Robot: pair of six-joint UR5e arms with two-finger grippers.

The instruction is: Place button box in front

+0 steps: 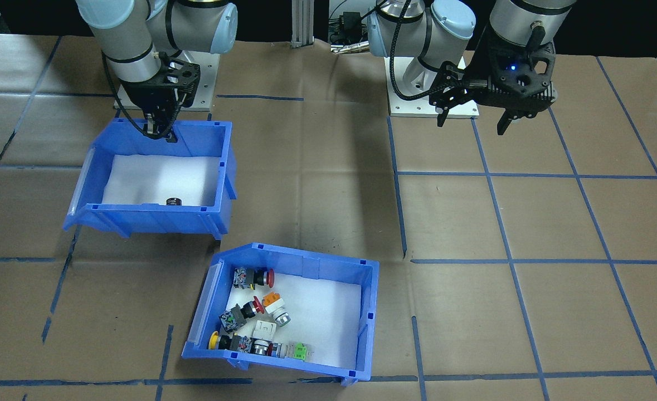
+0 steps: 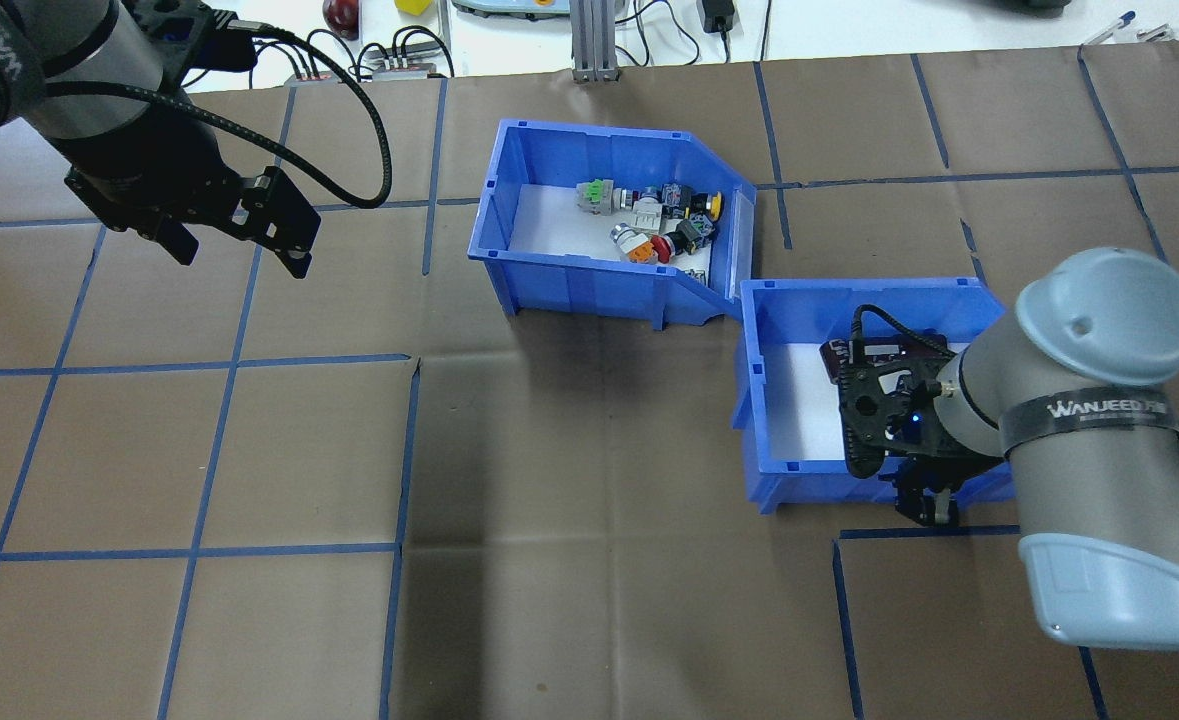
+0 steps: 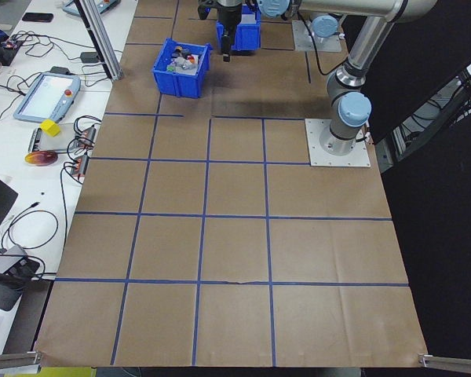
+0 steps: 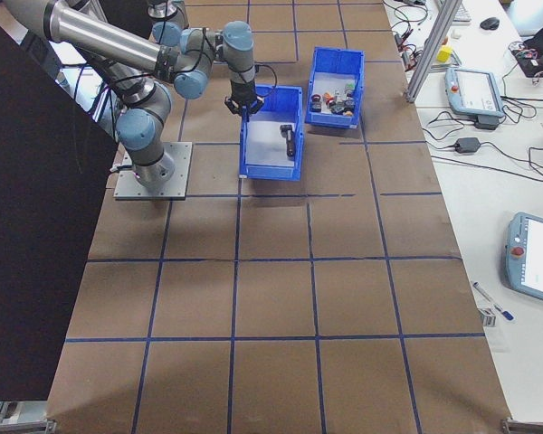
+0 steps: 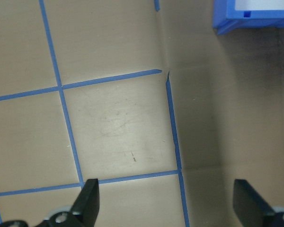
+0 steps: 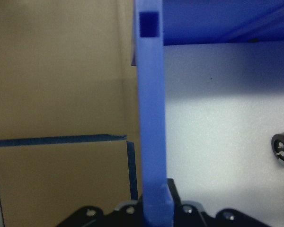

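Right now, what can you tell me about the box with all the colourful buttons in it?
The button box is a blue plastic bin with a sloped, cut-down front and a white liner on its floor. Red, orange, yellow and green push buttons lie jumbled toward that open end. It sits flat on the brown paper table, at the far side from the robot. One corner is close to the other bin, which the right gripper grips by its wall. No gripper touches the button box.

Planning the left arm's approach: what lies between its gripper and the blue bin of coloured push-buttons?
Only bare brown table paper with blue tape lines lies between the left gripper and the button box, in the overhead view.
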